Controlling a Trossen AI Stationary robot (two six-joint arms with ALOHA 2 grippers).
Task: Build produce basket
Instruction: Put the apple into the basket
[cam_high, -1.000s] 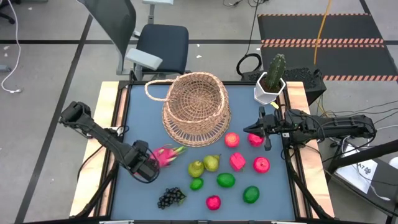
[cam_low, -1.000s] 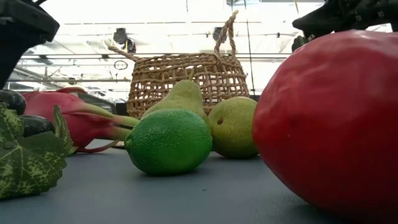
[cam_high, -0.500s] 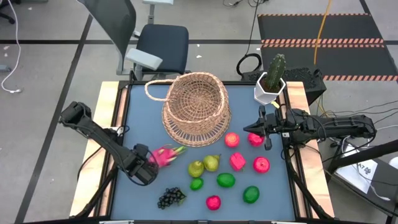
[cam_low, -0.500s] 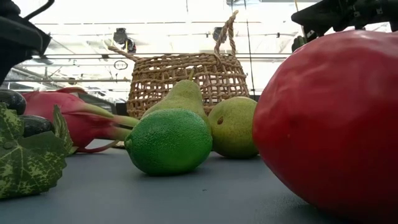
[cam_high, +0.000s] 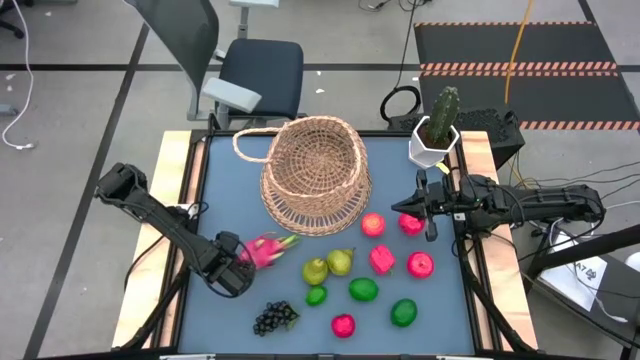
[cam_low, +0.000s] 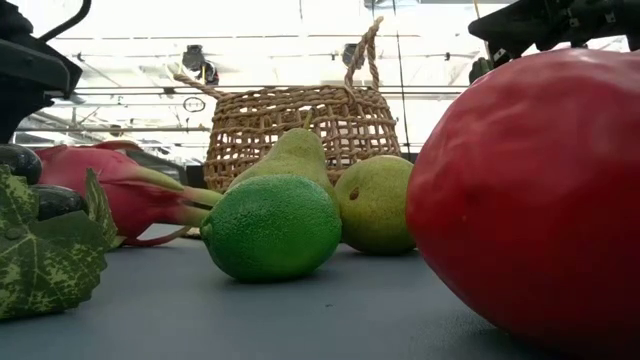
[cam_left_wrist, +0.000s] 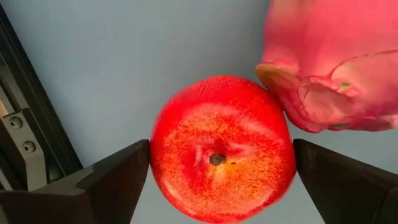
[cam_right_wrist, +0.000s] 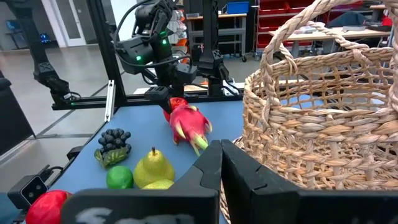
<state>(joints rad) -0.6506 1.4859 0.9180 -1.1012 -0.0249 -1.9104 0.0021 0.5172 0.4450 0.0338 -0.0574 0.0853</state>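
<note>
Two dark fingers of the left gripper (cam_left_wrist: 221, 180) stand wide, one on each side of a red apple (cam_left_wrist: 222, 148) without pressing it; a pink dragon fruit (cam_high: 268, 247) lies against that apple. Closed with nothing held, the right gripper (cam_high: 402, 209) hovers beside the basket (cam_high: 315, 172). More produce lies across the blue-grey table (cam_high: 230, 180): pears (cam_high: 329, 265), limes (cam_high: 362, 290), grapes (cam_high: 274, 317). A potted cactus (cam_high: 436, 126) stands on the table's back right corner, and beyond the table an office chair (cam_high: 236, 60).
</note>
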